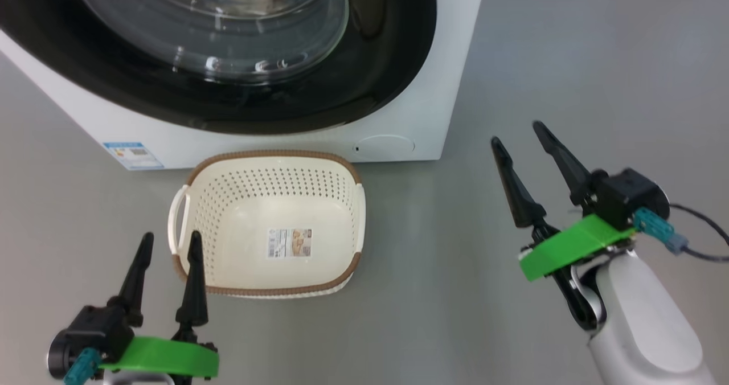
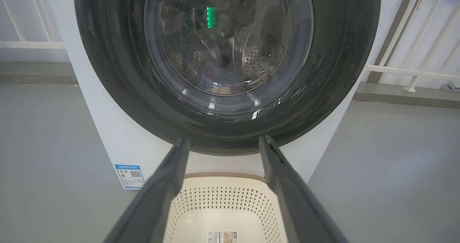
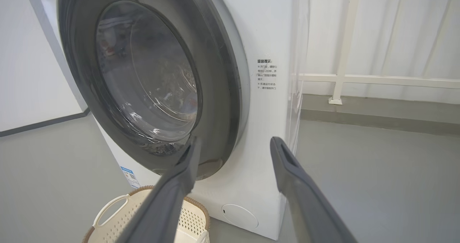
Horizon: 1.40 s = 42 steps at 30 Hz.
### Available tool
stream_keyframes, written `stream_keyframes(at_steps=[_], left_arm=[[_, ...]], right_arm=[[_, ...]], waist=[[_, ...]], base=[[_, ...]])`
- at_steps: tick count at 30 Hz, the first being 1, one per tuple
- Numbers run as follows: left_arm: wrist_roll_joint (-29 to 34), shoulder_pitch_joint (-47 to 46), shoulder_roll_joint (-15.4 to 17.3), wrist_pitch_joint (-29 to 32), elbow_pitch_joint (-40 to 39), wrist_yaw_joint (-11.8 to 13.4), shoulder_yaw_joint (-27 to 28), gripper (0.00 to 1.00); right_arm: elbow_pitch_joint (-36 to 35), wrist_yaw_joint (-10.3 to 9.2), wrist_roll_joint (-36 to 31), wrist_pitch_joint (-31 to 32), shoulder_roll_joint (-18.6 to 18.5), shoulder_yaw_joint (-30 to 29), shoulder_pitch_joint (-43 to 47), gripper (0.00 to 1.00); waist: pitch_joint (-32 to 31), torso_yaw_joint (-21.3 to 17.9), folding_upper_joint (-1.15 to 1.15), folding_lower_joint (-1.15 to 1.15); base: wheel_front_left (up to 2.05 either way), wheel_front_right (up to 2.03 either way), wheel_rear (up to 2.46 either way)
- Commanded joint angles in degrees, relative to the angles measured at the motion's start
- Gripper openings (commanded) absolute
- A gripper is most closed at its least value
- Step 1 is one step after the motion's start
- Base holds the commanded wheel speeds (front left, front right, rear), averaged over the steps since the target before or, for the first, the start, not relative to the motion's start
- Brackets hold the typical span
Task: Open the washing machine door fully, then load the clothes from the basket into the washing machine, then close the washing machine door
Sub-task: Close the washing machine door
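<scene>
Head view looks down on a grey floor (image 1: 455, 294). The left claw (image 1: 172, 234) is at lower left, its two dark fingers spread wide & empty. The right claw (image 1: 515, 132) is at the right side, raised over the floor, fingers also spread wide & empty.

The basket (image 1: 273, 156) is cream perforated plastic w/ a brown woven-look rim. It sits on the floor just ahead & to the right of the left claw, and that claw's right fingertip overlaps the basket's left side by the handle in the head view. It lies well to the left of the right claw. Inside the basket: a bare bottom w/ a paper sticker (image 1: 289, 242).

The washing machine (image 1: 410, 117), a white box, stands ahead of both claws, just beyond the basket. The washing machine door (image 1: 239, 97), w/ a glossy black rim & bulging glass, sits shut against the machine front. It is straight ahead of the left claw, ahead & left of the right claw.

Thru the glass in the left wrist view, the steel drum holds the clothes (image 2: 219, 80): light blue fabric low in the drum, blurred by reflections. A small blue label (image 1: 132, 155) marks the machine's lower corner, ahead of the left claw.
</scene>
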Motion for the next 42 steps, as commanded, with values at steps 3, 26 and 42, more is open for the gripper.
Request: stream_keyframes(at_steps=[3, 26, 42], left_arm=[[0.9, 1.6, 1.1, -0.5, -1.8, -0.2, 2.6, 1.0], [1.0, 11.9, 1.1, -0.5, -5.5, 2.1, 4.4, 1.0], [1.8, 15.0, 1.1, -0.5, -7.7, 3.8, 4.6, 1.0]], right_arm=[[-2.9, -0.33, -0.4, -0.3, 1.6, -1.3, 3.8, 1.0], [-9.4, -0.33, -6.4, -0.3, 5.3, -7.8, 20.3, 1.0], [-10.7, -0.33, -6.0, -0.3, 5.8, -9.8, 24.0, 1.0]], waist=[[-2.8, -1.9, 0.0, 0.0], [-12.0, -3.6, 0.0, 0.0], [-13.4, -4.3, 0.0, 0.0]], base=[[0.0, 0.0, 0.0], [0.0, 0.0, 0.0], [0.0, 0.0, 0.0]])
